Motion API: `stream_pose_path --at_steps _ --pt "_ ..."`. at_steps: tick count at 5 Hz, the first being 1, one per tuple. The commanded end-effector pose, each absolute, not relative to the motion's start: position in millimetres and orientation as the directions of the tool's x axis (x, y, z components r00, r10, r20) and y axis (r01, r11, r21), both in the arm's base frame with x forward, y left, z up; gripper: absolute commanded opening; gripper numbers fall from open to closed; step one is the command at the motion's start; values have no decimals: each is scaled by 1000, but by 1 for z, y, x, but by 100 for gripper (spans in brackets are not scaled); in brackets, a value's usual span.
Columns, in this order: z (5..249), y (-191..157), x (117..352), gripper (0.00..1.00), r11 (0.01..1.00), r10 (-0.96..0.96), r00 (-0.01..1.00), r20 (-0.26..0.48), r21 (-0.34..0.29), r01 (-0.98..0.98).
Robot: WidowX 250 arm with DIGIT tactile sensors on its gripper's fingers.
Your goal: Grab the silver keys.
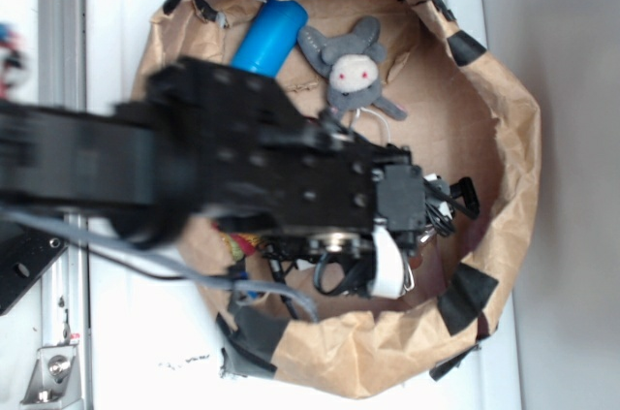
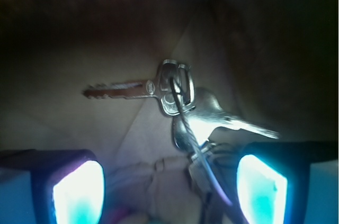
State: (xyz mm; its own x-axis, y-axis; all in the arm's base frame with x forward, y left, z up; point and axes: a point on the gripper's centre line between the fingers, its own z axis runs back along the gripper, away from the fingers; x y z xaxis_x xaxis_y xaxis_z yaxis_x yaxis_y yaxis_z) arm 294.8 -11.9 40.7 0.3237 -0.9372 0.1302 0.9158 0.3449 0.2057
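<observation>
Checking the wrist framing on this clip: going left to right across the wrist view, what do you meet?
Left finger pad → single key pointing left → silver keys bunch → right finger pad.

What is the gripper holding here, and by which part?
Nothing yet. The gripper is open, its fingers either side of the near end of the silver keys, not clamped.

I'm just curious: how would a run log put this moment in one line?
hand: open, above floor of paper bag | silver keys: between fingers, ungrasped | plush mouse: untouched
</observation>
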Motion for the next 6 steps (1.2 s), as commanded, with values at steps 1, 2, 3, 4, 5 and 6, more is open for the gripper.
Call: stream_pose_path --at_steps 1,2,3,4,5,6 --pt "52 -27 312 100 315 -948 285 143 286 905" --pt "55 -26 310 0 321 -945 285 159 284 904" --pt "57 -32 326 0 323 -944 289 158 277 905" --pt "57 -33 330 0 337 -940 304 156 270 902" --pt "60 -31 332 0 346 -936 314 158 257 902" --pt "66 -26 330 0 352 -935 326 143 233 907"
